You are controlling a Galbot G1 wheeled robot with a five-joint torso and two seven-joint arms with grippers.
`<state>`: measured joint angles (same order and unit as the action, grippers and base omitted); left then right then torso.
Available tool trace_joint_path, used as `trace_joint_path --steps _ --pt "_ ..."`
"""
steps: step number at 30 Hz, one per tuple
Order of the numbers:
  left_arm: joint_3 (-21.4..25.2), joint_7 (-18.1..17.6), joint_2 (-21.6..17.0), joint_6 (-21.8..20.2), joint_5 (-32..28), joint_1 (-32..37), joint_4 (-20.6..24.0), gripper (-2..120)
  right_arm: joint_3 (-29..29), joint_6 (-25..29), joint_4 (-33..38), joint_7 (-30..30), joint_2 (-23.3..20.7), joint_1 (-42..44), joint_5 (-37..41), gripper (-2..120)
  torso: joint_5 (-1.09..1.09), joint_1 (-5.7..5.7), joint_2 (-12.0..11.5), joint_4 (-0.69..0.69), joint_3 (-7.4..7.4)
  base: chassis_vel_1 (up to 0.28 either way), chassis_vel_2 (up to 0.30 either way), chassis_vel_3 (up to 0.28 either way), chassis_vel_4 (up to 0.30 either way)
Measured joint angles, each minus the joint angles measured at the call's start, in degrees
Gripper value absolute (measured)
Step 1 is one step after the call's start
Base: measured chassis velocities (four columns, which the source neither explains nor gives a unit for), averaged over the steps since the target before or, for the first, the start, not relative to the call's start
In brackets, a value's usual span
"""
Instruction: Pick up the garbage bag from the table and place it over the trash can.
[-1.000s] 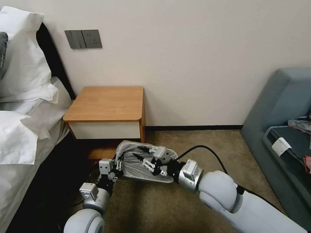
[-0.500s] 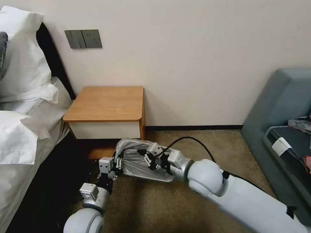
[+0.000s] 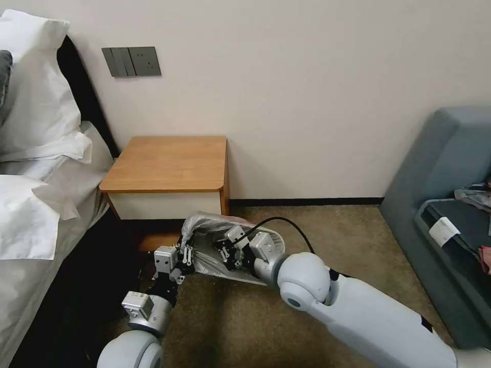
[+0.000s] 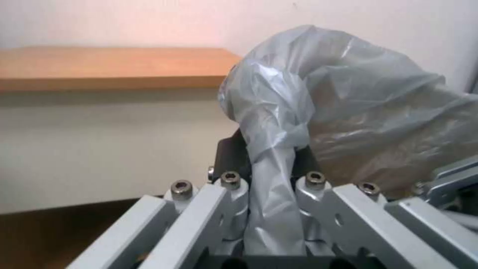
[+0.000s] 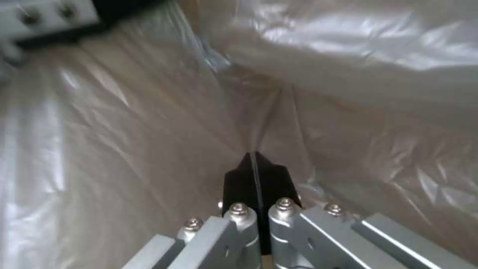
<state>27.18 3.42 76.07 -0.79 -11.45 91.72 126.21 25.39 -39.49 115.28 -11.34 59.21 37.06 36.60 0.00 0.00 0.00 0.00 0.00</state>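
Observation:
The garbage bag [image 3: 207,226] [image 4: 348,93], thin grey translucent plastic, is draped over the trash can [image 3: 247,279] on the carpet in front of the table [image 3: 169,163] [image 4: 99,67]. The can is almost wholly covered by the plastic. My left gripper [image 3: 185,254] [image 4: 271,162] is shut on a bunched strand of the bag at the bag's left edge. My right gripper [image 3: 221,251] [image 5: 256,168] reaches down inside the bag's mouth with its black fingertips shut together, pressed against the crinkled inner plastic [image 5: 124,130].
A bed with white pillows [image 3: 36,153] lies close on the left. A grey sofa [image 3: 450,204] stands on the right, and the wall runs behind the table. Open carpet [image 3: 332,230] lies between the can and the sofa.
My right arm has swung left and pushed its gripper from the bag's right rim deeper into the bag's mouth. The left gripper has kept its hold and barely moved.

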Motion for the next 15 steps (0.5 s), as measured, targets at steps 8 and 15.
trace_joint_path --steps 8,15 --pt "0.4 1.8 -1.1 -1.7 0.8 0.1 0.9 6 4.7 -0.8 -1.5 -0.5 0.4 -2.3 -7.6 0 -0.01 0.00 0.0 0.00 0.00 0.000 0.000 0.000 0.000" --pt "0.8 3.7 -1.8 -1.5 3.2 0.2 1.3 6 8.2 -2.5 -2.3 -0.8 -0.2 -4.7 -8.7 0 -0.01 0.00 0.0 0.00 0.00 0.000 0.000 0.000 0.000"
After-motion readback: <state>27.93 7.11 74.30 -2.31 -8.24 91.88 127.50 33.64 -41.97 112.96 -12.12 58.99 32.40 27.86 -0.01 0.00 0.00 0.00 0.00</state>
